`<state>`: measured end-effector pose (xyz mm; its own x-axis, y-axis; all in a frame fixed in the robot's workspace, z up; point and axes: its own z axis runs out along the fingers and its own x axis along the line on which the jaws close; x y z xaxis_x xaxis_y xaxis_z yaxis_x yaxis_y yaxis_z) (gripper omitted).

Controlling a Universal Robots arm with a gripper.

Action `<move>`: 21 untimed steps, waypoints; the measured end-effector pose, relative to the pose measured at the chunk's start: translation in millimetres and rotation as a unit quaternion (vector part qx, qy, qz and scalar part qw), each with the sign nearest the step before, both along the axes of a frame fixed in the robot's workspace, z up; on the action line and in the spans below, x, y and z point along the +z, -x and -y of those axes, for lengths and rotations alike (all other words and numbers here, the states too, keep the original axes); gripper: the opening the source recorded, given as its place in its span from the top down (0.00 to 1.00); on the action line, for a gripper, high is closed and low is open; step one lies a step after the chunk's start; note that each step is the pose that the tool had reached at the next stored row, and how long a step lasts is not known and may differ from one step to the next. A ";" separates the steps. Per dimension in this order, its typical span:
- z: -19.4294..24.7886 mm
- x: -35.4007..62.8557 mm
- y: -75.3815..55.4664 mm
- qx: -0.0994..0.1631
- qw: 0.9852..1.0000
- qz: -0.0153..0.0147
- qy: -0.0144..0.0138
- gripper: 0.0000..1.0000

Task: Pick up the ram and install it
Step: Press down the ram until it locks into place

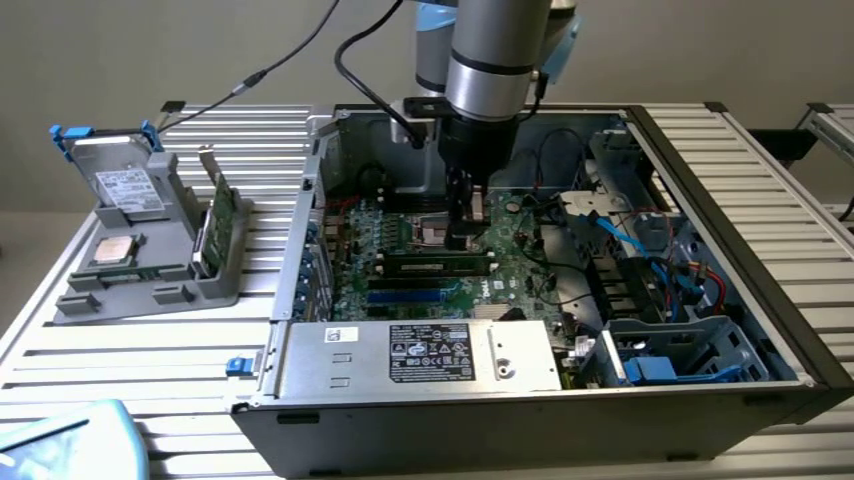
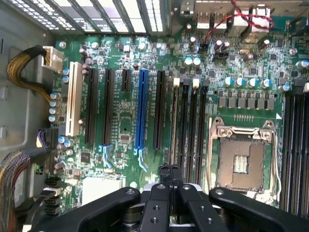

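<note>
Step in hand: install, seating stage by my read. The ram [image 1: 434, 266] already lies lengthwise in a motherboard [image 1: 514, 250] slot inside the open case [image 1: 747, 300], just in front of the empty CPU socket [image 2: 241, 164]. The gripper [image 1: 463, 232] is down at the board, tips just behind the ram in the exterior view. In the wrist view the gripper [image 2: 170, 170] has its fingers [image 2: 165, 176] pressed together with nothing between them, sitting over the run of memory slots [image 2: 188, 125]; whether the tips touch the ram, cannot tell.

Finishing calls for a straight-down push with the stick square in its slot and the end clips latched (clip state too small to read).

Counts:
- 1 ram
- 1 gripper
- 1 socket
- 4 memory slots beside the socket, more at the board edge
- on the grey stand [image 1: 160, 290] at the exterior view's left: 1 drive [image 1: 127, 185], 1 green card [image 1: 222, 215], 1 processor chip [image 1: 114, 250]
</note>
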<state>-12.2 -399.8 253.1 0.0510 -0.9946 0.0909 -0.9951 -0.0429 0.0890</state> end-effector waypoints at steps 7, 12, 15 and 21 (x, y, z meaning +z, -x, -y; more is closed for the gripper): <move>1.4 -2.8 -11.8 0.000 1.000 0.000 -0.003 0.89; 1.4 -8.2 -11.9 -0.002 1.000 0.000 -0.015 0.89; 1.6 -9.5 -11.9 -0.002 1.000 0.000 -0.018 0.89; 4.8 -13.9 -12.9 -0.003 1.000 0.000 -0.020 0.89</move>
